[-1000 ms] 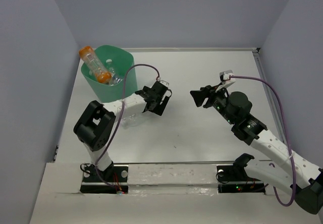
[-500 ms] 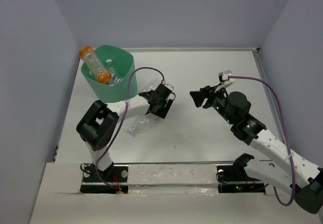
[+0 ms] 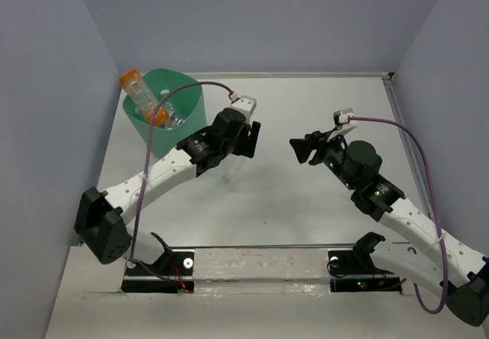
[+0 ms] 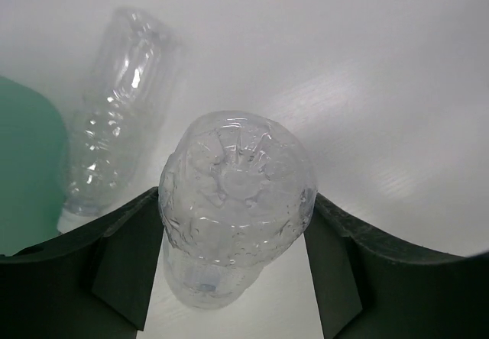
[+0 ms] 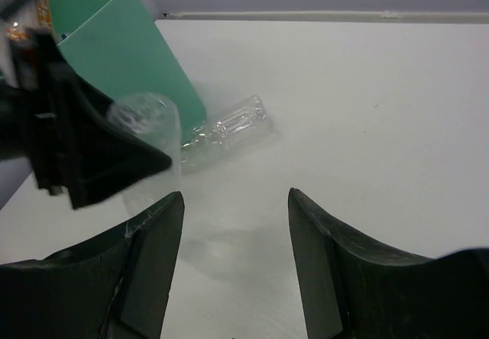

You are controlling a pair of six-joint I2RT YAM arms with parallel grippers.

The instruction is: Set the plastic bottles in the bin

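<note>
My left gripper [image 3: 238, 142] is shut on a clear plastic bottle [image 3: 229, 167] and holds it above the table, just right of the mint-green bin [image 3: 187, 95]. In the left wrist view the bottle [image 4: 235, 194] shows base-on between the fingers [image 4: 122, 266]. A second clear bottle [image 4: 118, 144] lies on the table by the bin's wall [image 4: 23, 163]; it also shows in the right wrist view [image 5: 229, 129]. Several bottles sit in the bin, one with an orange cap [image 3: 137, 95] sticking over the rim. My right gripper [image 3: 298, 146] is open and empty, right of centre.
The table is white, with grey walls at the left, back and right. The left arm [image 3: 168, 169] stretches diagonally across the left half of the table. A purple cable [image 3: 416, 152] loops over the right arm.
The left arm has stretched out and its gripper has risen with a clear bottle. The bottle that lay near the arm is gone from that spot. The right arm has barely moved.
</note>
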